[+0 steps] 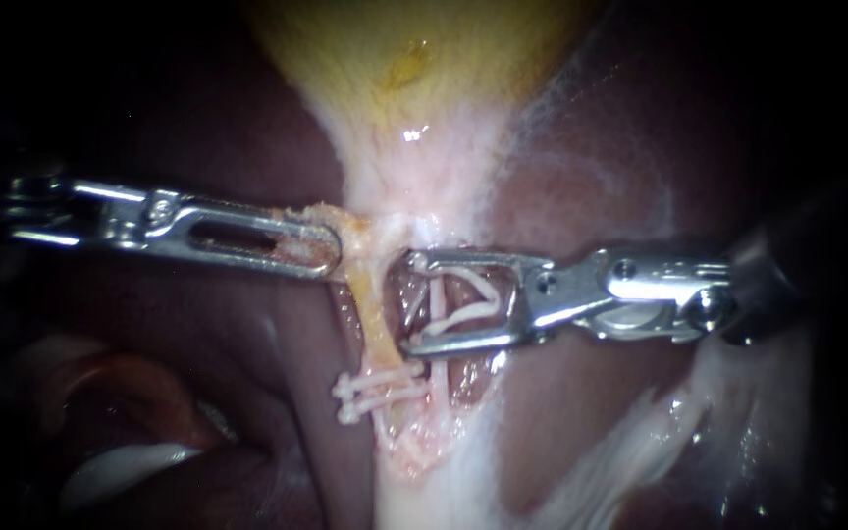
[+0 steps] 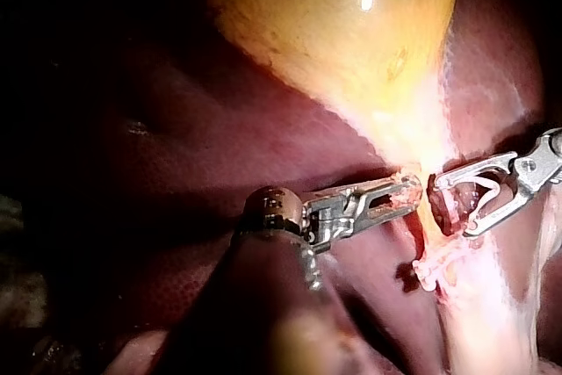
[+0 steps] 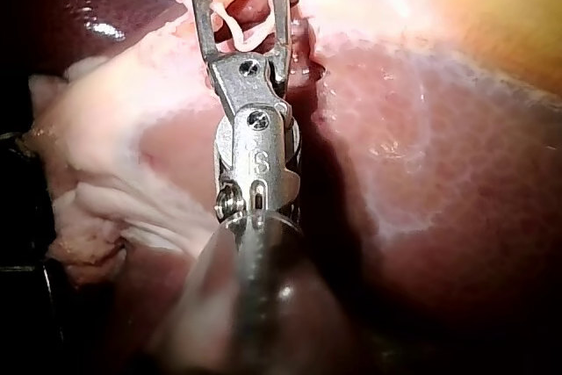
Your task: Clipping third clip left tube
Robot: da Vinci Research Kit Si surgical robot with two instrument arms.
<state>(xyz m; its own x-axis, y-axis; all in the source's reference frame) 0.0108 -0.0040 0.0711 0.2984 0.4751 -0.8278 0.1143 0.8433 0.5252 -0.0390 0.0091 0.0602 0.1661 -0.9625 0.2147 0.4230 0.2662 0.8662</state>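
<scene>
Endoscope view is showing the left instrument (image 1: 326, 245) clamping its jaws on the left tube (image 1: 375, 324) near its top. The right instrument (image 1: 411, 302) is holding a clip (image 1: 463, 299) between wide-standing jaws, with the tips just beside the tube and above two set clips (image 1: 380, 391). It should be advancing until both tips are passing the tube, then squeezing squarely.
</scene>
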